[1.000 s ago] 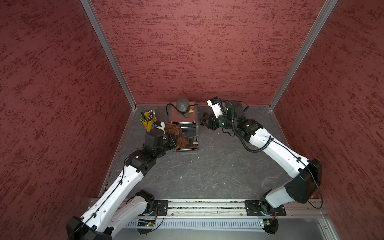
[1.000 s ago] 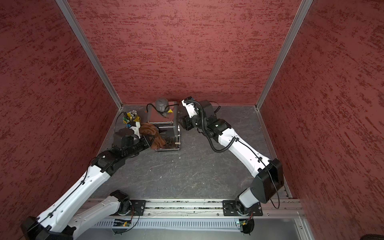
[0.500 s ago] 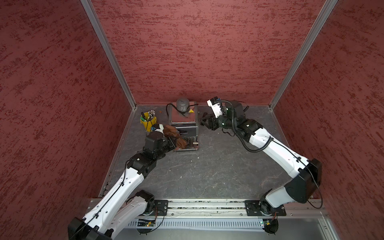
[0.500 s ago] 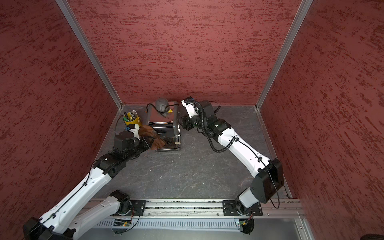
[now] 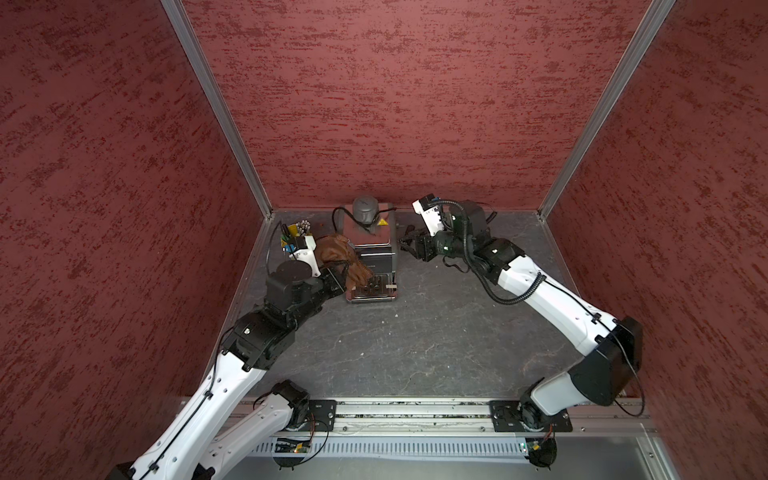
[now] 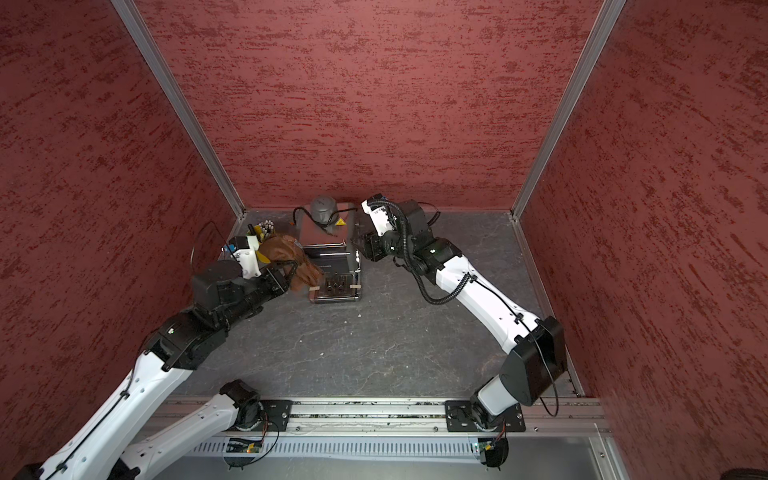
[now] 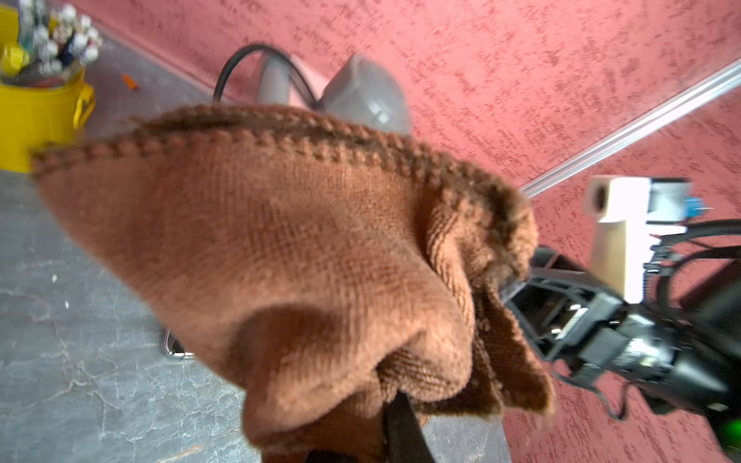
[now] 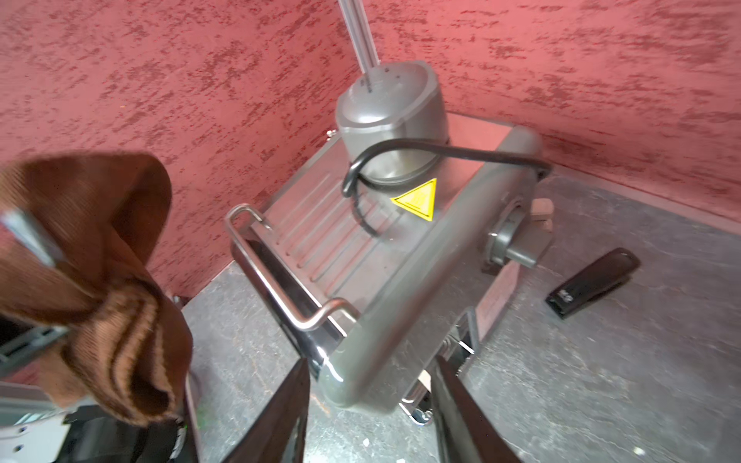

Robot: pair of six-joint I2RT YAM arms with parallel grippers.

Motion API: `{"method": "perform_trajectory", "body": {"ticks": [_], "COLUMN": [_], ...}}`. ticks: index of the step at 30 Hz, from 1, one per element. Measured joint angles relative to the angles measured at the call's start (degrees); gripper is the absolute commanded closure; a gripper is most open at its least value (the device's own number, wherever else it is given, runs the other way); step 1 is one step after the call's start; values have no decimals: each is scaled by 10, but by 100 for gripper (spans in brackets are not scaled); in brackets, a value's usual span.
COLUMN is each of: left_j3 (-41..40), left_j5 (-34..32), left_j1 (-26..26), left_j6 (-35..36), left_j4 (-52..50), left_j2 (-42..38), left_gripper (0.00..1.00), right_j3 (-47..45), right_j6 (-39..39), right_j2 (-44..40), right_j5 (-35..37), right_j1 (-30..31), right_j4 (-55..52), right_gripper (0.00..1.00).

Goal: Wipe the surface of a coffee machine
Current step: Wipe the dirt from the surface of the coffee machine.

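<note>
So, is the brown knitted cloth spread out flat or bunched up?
Bunched up. The brown knitted cloth droops in thick folds from the shut left hand, with its stitched edge curled over; no part is spread flat.

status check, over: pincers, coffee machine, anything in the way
Left pincer shut on brown cloth, at the coffee machine front. Right pincer jaws apart beside the machine's right side, empty. Black cord lies across the top.
</note>
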Motion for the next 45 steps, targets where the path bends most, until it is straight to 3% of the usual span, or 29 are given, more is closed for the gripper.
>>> {"method": "perform_trajectory", "body": {"ticks": [6,9,17,24,29,37,45], "left_j3": [164,246,402,487,480,386,325], "left_j5": [125,184,263,264,242,233,234], "left_j1": [108,137,147,138,139,180,191], "left_j6": [45,68,118,152,167,160,138], "left_j4": [-45,-67,-97,-149,-158,-140,-126], "left_j2": [147,237,424,497,490,419,402], "left_gripper": [100,100,100,100,100,100,100], "right_j3": [8,31,43,43,49,61,61], "right_j6": [17,19,20,23,23,14,11], "right_j2": [34,57,69,73,83,95,96], "right_j5": [-42,-47,-54,-67,-86,-95,-95], "right_j1": [0,0,0,2,11,22,23], "right_j4": [31,31,34,38,42,44,44], "right_gripper": [51,51,51,51,51,51,51]}}
